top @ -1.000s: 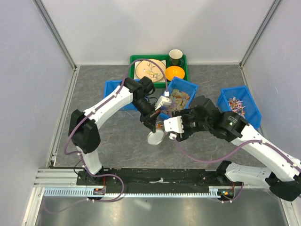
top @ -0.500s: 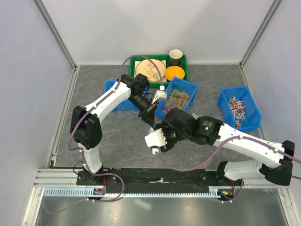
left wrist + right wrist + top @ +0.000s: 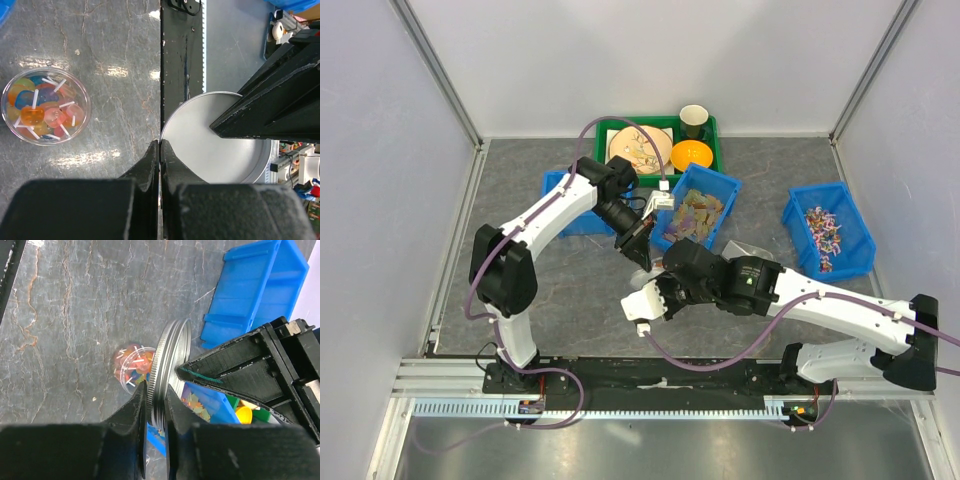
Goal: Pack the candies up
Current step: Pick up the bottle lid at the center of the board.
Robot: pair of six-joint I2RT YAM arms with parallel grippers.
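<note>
The candies (image 3: 42, 107) are small bright sweets with white sticks, in a clear cup (image 3: 75, 85) standing on the table. The cup also shows in the right wrist view (image 3: 131, 366); in the top view it is hidden. A silver metal lid (image 3: 220, 155) is held on edge above the table and also shows in the right wrist view (image 3: 167, 365). My left gripper (image 3: 160, 143) is shut on the lid's rim and shows from above (image 3: 642, 252). My right gripper (image 3: 154, 386) is shut across the lid's edge and hides part of the lid from above (image 3: 650, 300).
A blue bin (image 3: 725, 190) of flat pastel packets stands behind the grippers. Another blue bin (image 3: 860, 235) of tiny white-pink-purple sweets is at the right. A third blue bin (image 3: 555, 195) is behind the left arm. A green tray (image 3: 715, 135) holds a plate, an orange bowl (image 3: 691, 155) and a cup.
My right arm has swung left and toward the near edge and now covers part of the lid, which was in plain sight a second ago. My left gripper has drawn back slightly.
</note>
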